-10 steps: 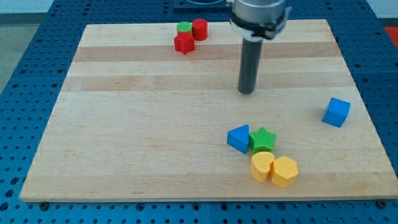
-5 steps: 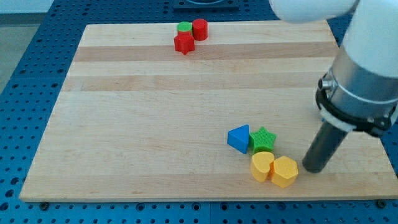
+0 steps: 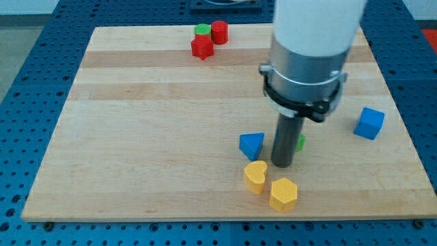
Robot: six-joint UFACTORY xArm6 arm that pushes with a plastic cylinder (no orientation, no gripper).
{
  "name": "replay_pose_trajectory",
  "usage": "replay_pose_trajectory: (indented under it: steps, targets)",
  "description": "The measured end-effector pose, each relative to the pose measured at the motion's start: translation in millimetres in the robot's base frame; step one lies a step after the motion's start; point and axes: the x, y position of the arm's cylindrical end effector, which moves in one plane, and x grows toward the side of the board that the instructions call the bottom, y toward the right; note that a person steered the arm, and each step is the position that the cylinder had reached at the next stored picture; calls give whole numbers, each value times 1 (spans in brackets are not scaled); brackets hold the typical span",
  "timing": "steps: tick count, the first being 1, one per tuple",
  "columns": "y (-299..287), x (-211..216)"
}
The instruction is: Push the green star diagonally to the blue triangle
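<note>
The green star (image 3: 300,142) is mostly hidden behind my rod; only a green sliver shows at the rod's right side. The blue triangle (image 3: 252,144) lies just to the left of the rod, a small gap away. My tip (image 3: 283,165) rests on the board between the triangle and the star, just above the two yellow blocks. I cannot tell whether the tip touches the star.
A yellow heart (image 3: 256,176) and a yellow hexagon (image 3: 283,193) lie below the tip near the board's bottom edge. A blue cube (image 3: 369,123) sits at the right. A green cylinder (image 3: 202,30), red cylinder (image 3: 219,31) and red star (image 3: 202,47) cluster at the top.
My tip swept from the lower right to between the triangle and the star. The blue triangle, green star and both yellow blocks shifted; the yellow ones slid left.
</note>
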Motion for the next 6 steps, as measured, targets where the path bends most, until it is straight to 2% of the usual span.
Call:
replay_pose_trajectory:
  steps: [1, 3, 5, 6]
  targets:
    - [13, -5]
    - [-1, -75]
    - [26, -57]
    - [14, -71]
